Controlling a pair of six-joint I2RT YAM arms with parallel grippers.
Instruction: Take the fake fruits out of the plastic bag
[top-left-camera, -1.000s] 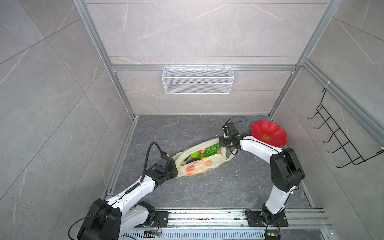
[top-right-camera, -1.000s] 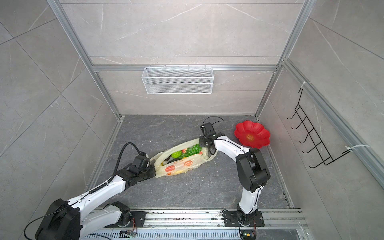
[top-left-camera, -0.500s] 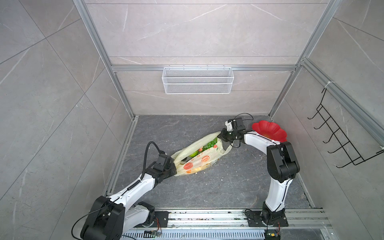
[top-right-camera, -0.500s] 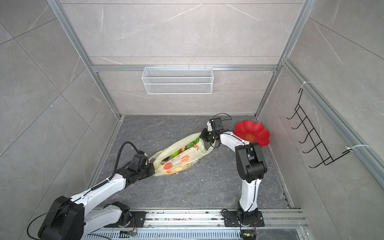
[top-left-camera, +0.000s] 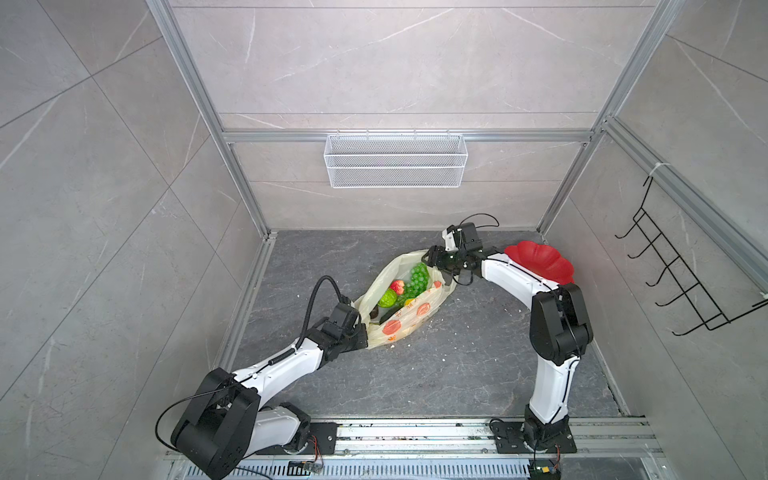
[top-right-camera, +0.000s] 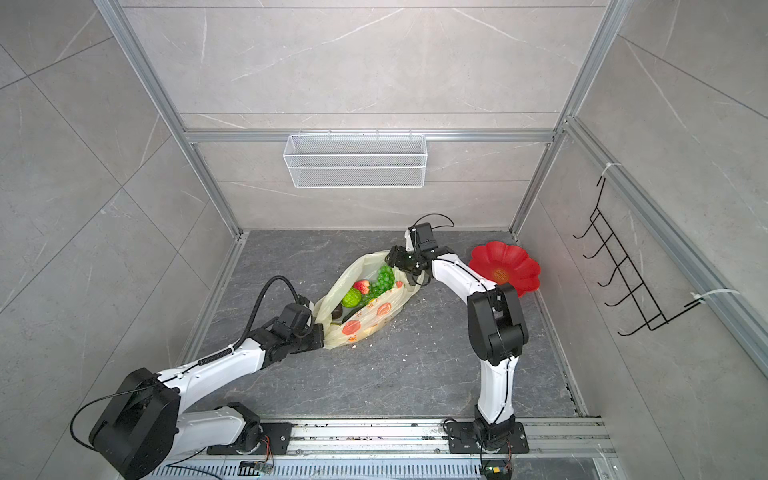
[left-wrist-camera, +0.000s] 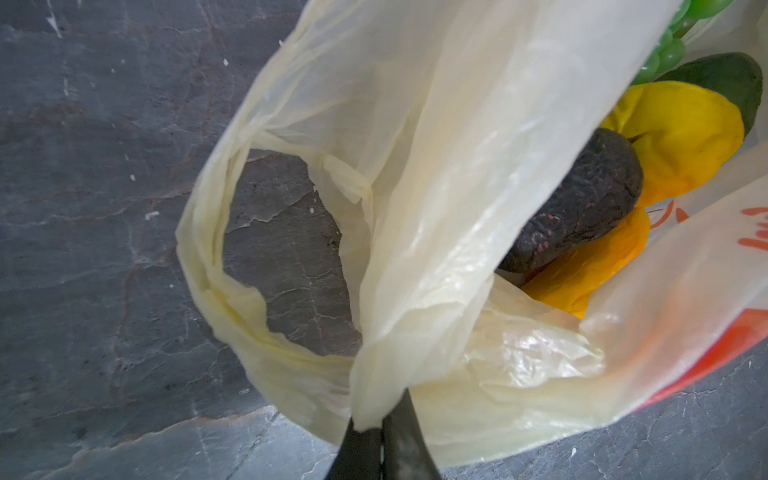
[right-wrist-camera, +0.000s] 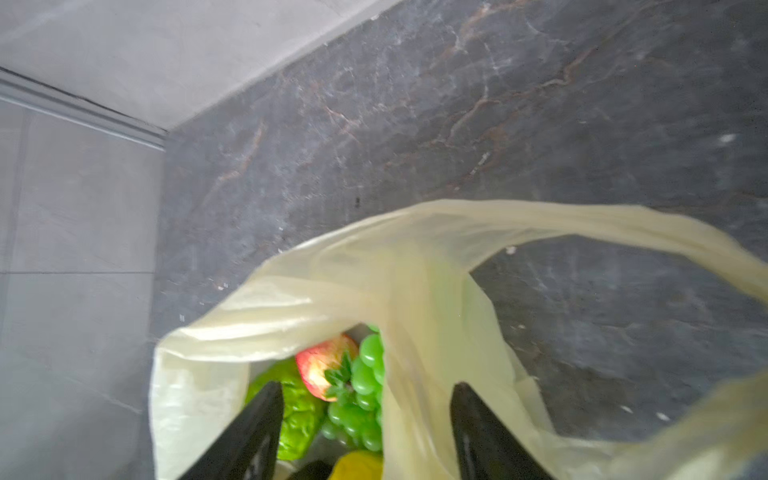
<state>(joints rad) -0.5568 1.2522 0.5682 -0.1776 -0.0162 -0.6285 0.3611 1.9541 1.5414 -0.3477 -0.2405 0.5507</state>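
Fruits (top-left-camera: 417, 278) may get buried if the bag (top-left-camera: 405, 322) slumps: right fingers (right-wrist-camera: 249, 432) gape empty, left fingers (left-wrist-camera: 405, 444) pinch one handle (left-wrist-camera: 216, 299).

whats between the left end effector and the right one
The plastic bag stretches between them, mouth open, with grapes, an apple and a bumpy green fruit showing inside; both top views show it.

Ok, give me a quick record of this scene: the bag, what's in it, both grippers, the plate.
bag: thin translucent cream-yellow plastic bag, lying open
inside: green grape bunch, red apple, bumpy lime-green fruit, dark avocado
left gripper: shut on bag handle
right gripper: open, at the bag's far rim
plate: red flower-shaped plate, no fruit on it
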